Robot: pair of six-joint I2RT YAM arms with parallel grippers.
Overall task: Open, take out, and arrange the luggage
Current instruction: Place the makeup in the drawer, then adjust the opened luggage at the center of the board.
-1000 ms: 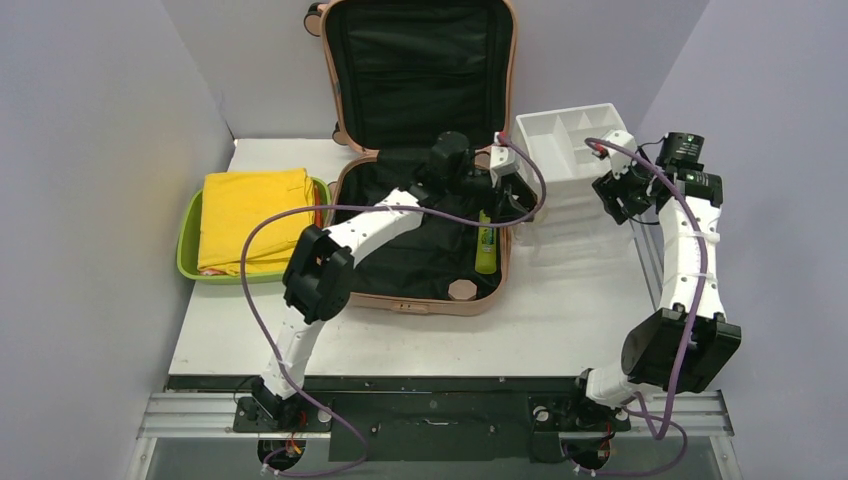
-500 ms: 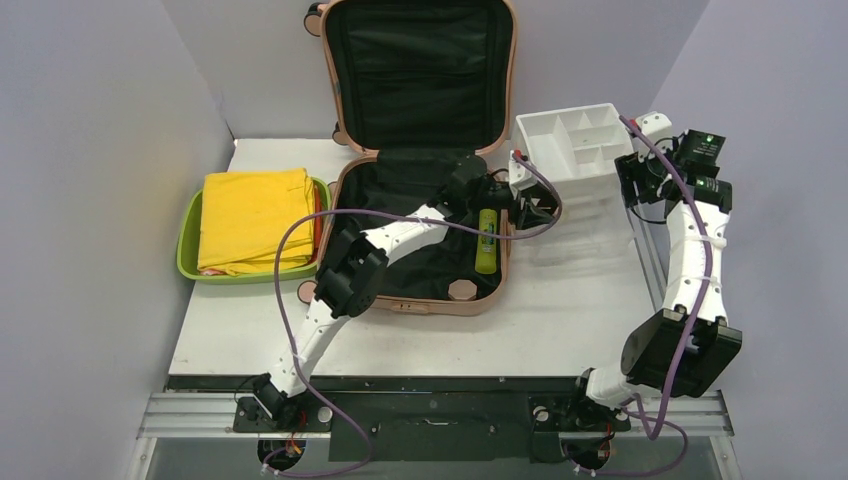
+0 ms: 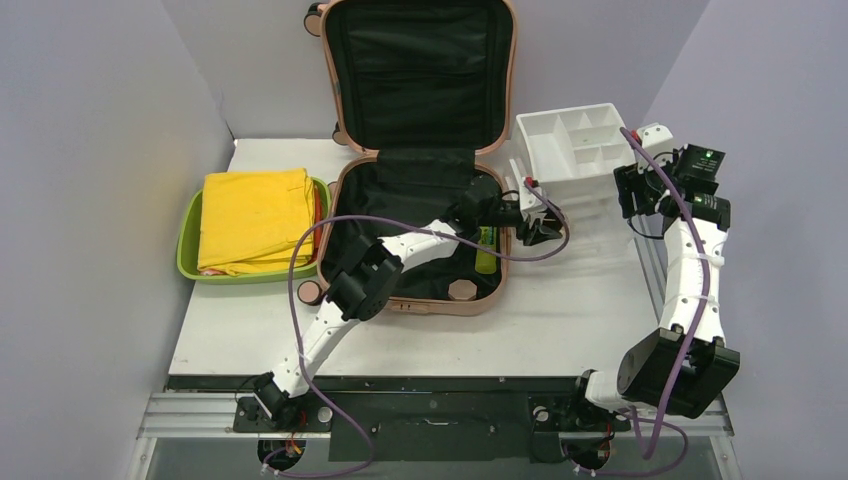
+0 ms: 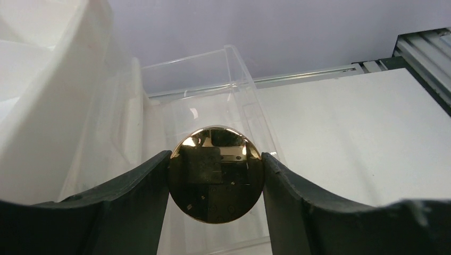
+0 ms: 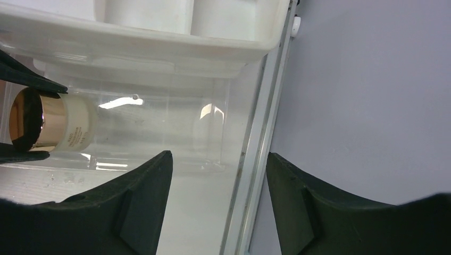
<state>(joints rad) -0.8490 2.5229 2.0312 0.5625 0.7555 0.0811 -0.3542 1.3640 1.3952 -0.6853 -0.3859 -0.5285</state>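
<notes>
In left end effector [image 4: 215, 156], clamps a jar [image 4: 215, 186] beside the bin [image 4: 202, 90]; holds right end effector [image 5: 218, 164] agape, empty. Has luggage [image 3: 420, 80] open on the counter [image 3: 560, 310]. Risks a slip — smooth cap, narrow pinch — or clipping the bin's wall.

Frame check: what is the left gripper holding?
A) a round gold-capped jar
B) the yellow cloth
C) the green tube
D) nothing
A: the left wrist view shows a gold-capped jar pinched in the left gripper, while the green tube lies in the luggage.
</notes>
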